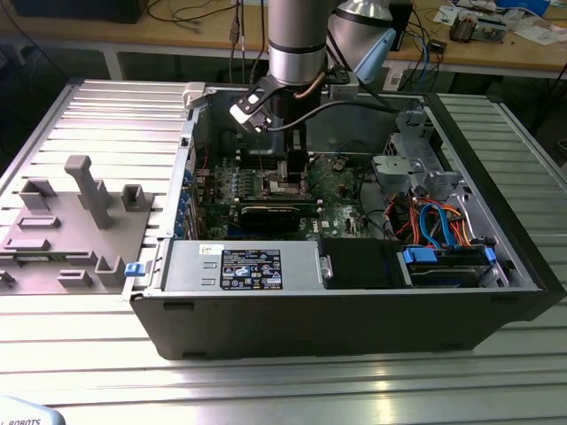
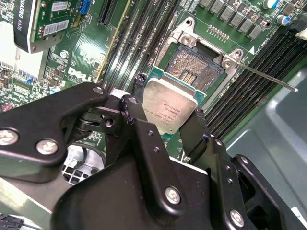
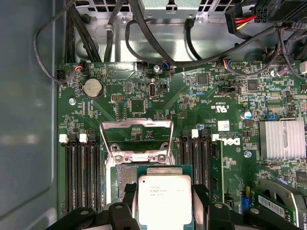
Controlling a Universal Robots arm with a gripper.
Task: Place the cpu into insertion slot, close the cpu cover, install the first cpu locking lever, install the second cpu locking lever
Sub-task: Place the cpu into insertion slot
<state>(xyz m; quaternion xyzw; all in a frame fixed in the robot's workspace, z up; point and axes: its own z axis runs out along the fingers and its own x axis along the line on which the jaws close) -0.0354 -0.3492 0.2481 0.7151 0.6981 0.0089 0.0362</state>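
My gripper (image 2: pixel 163 120) is shut on the cpu (image 2: pixel 175 108), a flat square chip with a silvery face, one black finger (image 2: pixel 132 112) on each of two opposite edges. The cpu hangs tilted over the open insertion slot (image 2: pixel 194 72), covering part of it; gold contacts show beyond the chip. In the first wrist view the cpu (image 3: pixel 164 191) sits just short of the cpu cover (image 3: pixel 136 125), a silvery frame swung open and standing past the slot (image 3: pixel 125 184). One thin locking lever (image 2: pixel 268 77) sticks out sideways from the slot's corner. In the exterior view the gripper (image 1: pixel 295 170) reaches down into the computer case (image 1: pixel 337 319).
Black memory slots (image 3: pixel 79 172) flank the socket on both sides. Cables (image 3: pixel 158 43) run along the case wall, and a finned heatsink (image 3: pixel 283 139) and an expansion card (image 1: pixel 266 217) stand nearby. A grey fixture tray (image 1: pixel 62 230) lies at the exterior view's left.
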